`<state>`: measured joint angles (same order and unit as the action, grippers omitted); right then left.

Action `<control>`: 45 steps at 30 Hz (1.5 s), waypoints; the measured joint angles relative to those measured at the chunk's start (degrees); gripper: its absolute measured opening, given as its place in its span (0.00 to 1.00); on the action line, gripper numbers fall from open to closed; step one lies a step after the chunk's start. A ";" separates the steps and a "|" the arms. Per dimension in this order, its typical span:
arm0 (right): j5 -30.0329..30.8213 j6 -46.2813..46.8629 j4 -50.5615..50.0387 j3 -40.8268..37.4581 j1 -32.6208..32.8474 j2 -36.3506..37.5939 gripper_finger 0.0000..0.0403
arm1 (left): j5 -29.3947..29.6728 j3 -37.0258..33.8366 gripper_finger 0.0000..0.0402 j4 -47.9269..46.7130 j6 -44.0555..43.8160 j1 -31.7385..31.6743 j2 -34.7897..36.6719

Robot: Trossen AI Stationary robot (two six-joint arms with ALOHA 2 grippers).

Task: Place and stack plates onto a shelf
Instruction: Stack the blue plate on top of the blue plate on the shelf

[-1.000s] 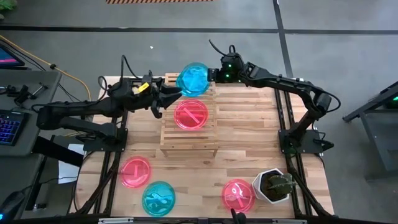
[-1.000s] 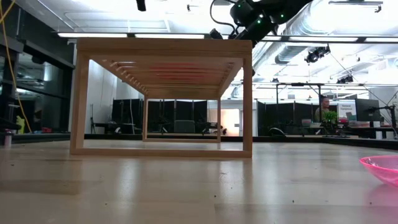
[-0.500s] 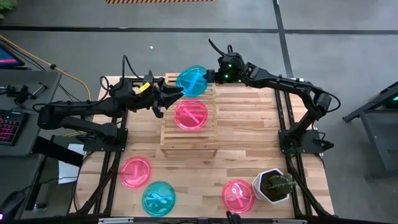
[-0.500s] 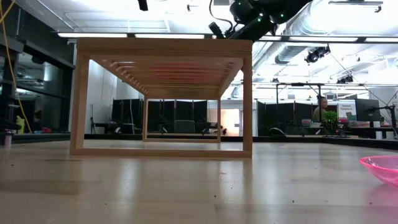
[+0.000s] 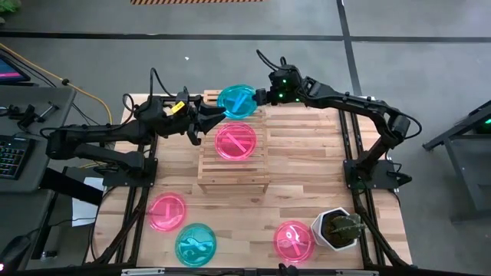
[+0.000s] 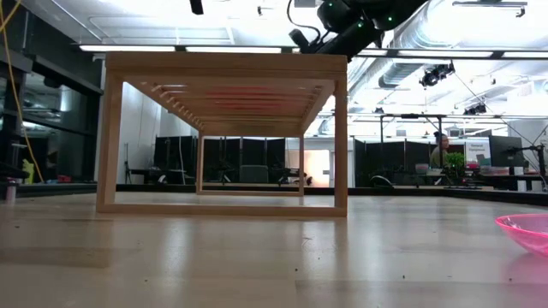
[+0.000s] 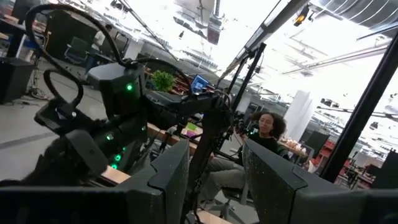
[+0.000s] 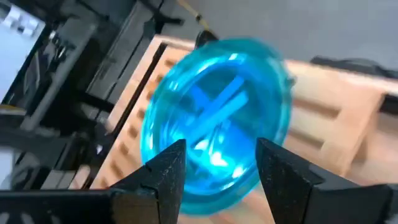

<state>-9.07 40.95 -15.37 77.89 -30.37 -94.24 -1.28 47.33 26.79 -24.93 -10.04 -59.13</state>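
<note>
A teal plate (image 5: 236, 100) lies on the far end of the wooden shelf (image 5: 230, 172). It shows blurred in the right wrist view (image 8: 217, 124). My right gripper (image 5: 261, 96) stands open at this plate's right rim, a finger (image 8: 165, 165) on either side of the rim. My left gripper (image 5: 216, 113) hovers open just left of the same plate, pointing right, with nothing between its fingers (image 7: 214, 168). A pink plate (image 5: 235, 142) rests flat on the shelf's slats nearer the middle. My right gripper has its open fingers on either side of the teal plate's right rim (image 8: 214, 199), slanting down from the table's right. Whether they touch the rim, I cannot tell. The plate lies on the shelf's far end.
On the tabletop near the front lie a pink plate (image 5: 167, 211), a teal plate (image 5: 196, 244) and another pink plate (image 5: 294, 241) (image 6: 524, 231). A white plant pot (image 5: 337, 228) stands at the front right. A person sits in the room beyond (image 7: 264, 127).
My right gripper has opened and let go of the teal plate. The plate, held up and tilted a second ago, has dropped lower onto the shelf's far end. My left gripper has kept still.
</note>
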 joint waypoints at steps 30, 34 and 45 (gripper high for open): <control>3.42 -3.88 1.04 0.00 2.96 0.21 0.44 | -1.06 0.00 0.35 -0.42 1.08 -0.07 0.00; 5.33 -6.97 1.04 0.00 2.99 2.07 0.44 | -1.02 0.00 0.35 -0.42 1.08 -0.07 0.00; 20.51 -0.95 -4.17 0.04 2.90 0.99 0.44 | -1.02 0.00 0.35 -0.39 1.08 -0.07 0.00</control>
<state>11.44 40.00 -19.54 77.93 -27.46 -93.24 -2.31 47.33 26.39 -23.86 -10.11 -59.13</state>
